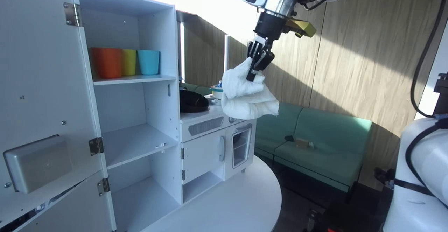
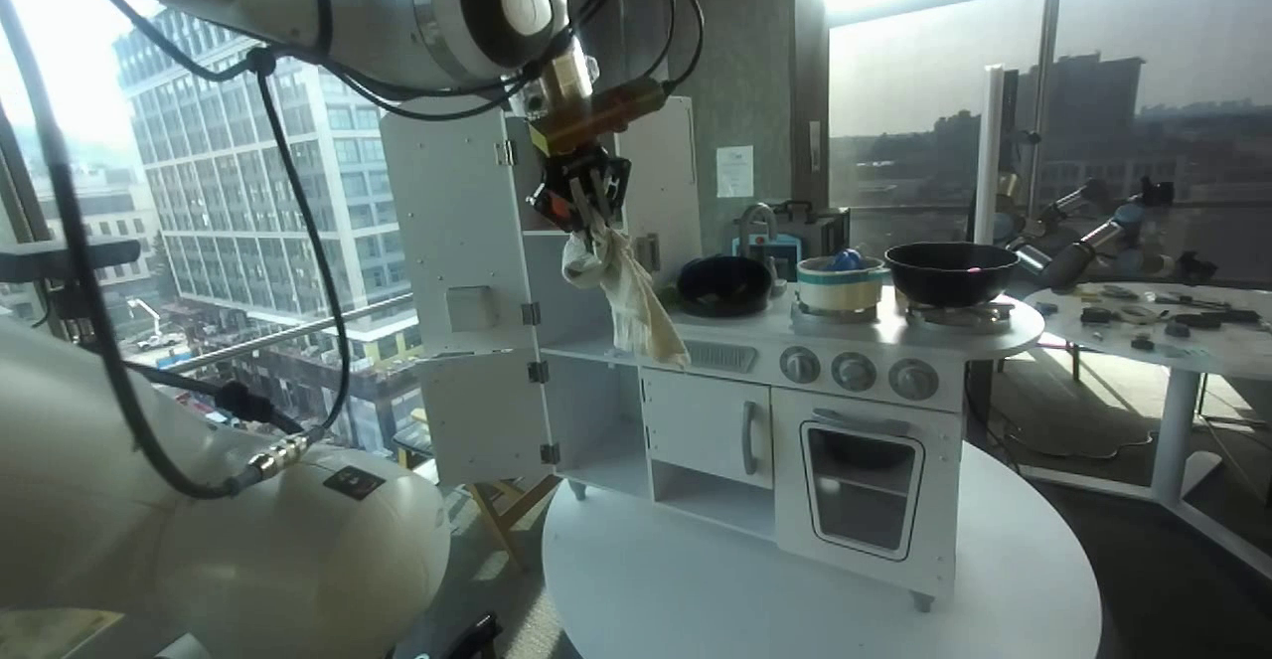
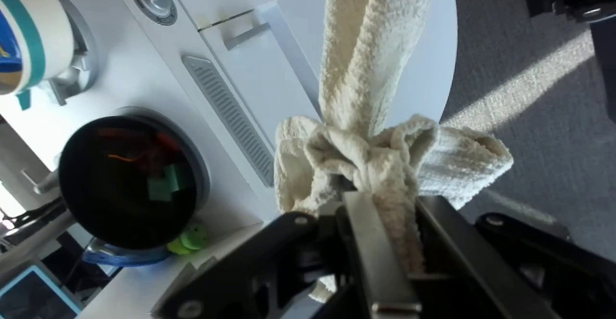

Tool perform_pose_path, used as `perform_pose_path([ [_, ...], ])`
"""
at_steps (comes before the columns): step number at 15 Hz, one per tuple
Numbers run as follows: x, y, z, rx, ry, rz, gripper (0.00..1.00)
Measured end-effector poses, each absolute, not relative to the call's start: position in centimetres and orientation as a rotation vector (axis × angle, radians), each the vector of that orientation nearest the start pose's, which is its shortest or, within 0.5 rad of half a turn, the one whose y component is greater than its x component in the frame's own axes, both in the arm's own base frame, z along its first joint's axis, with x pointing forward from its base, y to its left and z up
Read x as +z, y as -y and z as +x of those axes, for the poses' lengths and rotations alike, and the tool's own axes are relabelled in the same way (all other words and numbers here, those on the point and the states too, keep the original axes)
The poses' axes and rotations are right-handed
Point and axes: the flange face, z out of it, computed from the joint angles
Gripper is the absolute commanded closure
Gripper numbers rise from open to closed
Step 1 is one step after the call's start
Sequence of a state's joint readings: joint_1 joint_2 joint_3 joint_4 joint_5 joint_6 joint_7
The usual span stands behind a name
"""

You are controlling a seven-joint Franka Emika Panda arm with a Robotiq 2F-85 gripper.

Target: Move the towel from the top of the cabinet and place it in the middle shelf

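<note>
The white towel [image 1: 249, 100] hangs bunched and folded from my gripper [image 1: 252, 74], in the air in front of the play kitchen. It also shows in an exterior view [image 2: 641, 306] and the wrist view [image 3: 373, 64]. In the wrist view the gripper's fingers [image 3: 392, 202] are closed on a fold of the towel, with loose ends hanging beyond them. The tall white cabinet [image 1: 161, 107] stands open. Its middle shelf [image 1: 134, 142] holds nothing that I see and lies lower than the gripper, to the left in that exterior view. The cabinet's top surface is not visible.
Orange [image 1: 107, 63], yellow [image 1: 128, 63] and blue [image 1: 148, 63] cups stand on the upper shelf. The cabinet door [image 1: 38, 71] is swung open. A black pan [image 2: 723, 286], a white-and-teal pot [image 2: 840, 286] and another black pan [image 2: 949, 276] sit on the counter.
</note>
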State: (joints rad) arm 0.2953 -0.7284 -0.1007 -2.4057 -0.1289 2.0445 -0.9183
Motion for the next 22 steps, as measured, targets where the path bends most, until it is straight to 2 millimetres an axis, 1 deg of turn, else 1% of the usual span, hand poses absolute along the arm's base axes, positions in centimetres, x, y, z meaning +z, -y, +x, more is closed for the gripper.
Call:
perform_pose_path([
  [2,56.5,-7.1,36.3,-0.511,1.937,-2.646,0.92],
  [5,52.5,-10.3,37.0,-0.539,2.131,-2.515,0.92],
  [8,49.4,-14.1,37.6,-0.562,2.291,-2.394,0.92],
  [10,47.8,-16.6,38.1,-0.601,2.387,-2.314,0.92],
  [13,46.0,-19.4,39.1,-0.708,2.479,-2.218,0.92],
  [16,44.9,-21.5,40.3,-0.886,2.527,-2.138,0.92],
  [19,44.7,-22.7,41.1,-1.127,2.556,-2.053,0.92],
  [22,45.1,-23.4,41.6,-1.368,2.574,-1.952,0.92],
])
